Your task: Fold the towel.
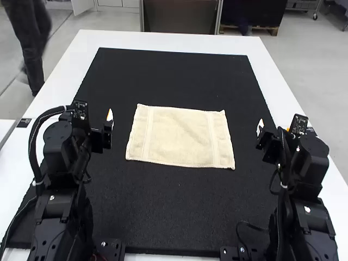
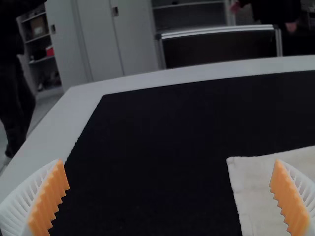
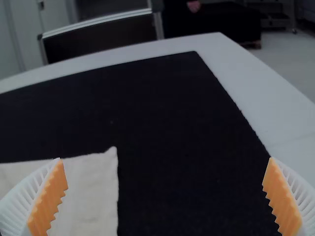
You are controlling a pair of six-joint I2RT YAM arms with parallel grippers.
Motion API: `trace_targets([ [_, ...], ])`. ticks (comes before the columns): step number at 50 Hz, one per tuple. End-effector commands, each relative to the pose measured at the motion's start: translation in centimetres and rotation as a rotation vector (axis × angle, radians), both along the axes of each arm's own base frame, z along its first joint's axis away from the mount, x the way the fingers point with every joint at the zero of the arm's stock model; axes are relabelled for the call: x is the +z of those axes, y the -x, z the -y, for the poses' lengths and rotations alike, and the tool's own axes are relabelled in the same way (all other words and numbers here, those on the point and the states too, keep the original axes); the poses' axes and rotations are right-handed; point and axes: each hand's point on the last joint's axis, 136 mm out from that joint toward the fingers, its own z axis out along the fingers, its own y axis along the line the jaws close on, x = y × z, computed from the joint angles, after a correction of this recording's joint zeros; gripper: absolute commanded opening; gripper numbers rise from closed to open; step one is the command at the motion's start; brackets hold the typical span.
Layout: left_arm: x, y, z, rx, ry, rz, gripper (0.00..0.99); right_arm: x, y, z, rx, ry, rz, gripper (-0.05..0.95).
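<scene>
The cream towel [image 1: 180, 136] lies spread flat on the black mat, its near edge slightly slanted. My left gripper [image 1: 110, 120] is held left of the towel, apart from it, and my right gripper [image 1: 261, 130] is held to its right, also apart. In the left wrist view the left gripper [image 2: 170, 196] has its fingers wide apart, with part of the towel [image 2: 256, 191] beyond one of them. The right gripper [image 3: 165, 196] stands open as well in the right wrist view, near a corner of the towel [image 3: 91, 196], with nothing between its pads.
A black mat [image 1: 174, 217] covers much of the white table [image 1: 163, 41] and extends around the towel on all sides. Both arms stand at the table's near side, one at each side of the mat.
</scene>
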Motion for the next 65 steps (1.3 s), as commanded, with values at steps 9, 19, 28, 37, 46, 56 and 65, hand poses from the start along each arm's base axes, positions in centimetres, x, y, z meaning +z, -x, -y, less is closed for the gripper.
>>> trace_targets([
  [9,-0.09,-0.01,0.13,-0.01,0.008,0.001,0.962,-0.28,0.02,0.14,-0.01,0.01,-0.005,0.92],
  [19,-0.09,-0.01,0.21,-0.013,0.008,0.001,0.962,-0.24,0.01,0.07,-0.007,0.01,-0.004,0.92],
  [28,-0.09,-0.01,0.17,-0.012,0.008,0.001,0.962,-0.24,0.01,0.07,-0.007,0.01,-0.004,0.92],
  [37,-0.01,-0.03,0.44,-0.022,0.008,0.004,0.962,-0.28,0.02,0.14,-0.01,0.01,-0.005,0.92],
  [46,0.06,-0.01,0.27,-0.015,0.006,0.007,0.964,-0.24,0.02,0.14,-0.01,0.01,-0.004,0.92],
  [56,-0.01,-0.03,0.45,-0.022,0.005,0.004,0.962,-0.24,0.02,0.14,-0.01,0.01,-0.004,0.92],
  [65,-0.01,-0.03,0.45,-0.022,0.007,0.004,0.962,-0.28,0.02,0.14,-0.01,0.01,-0.005,0.92],
])
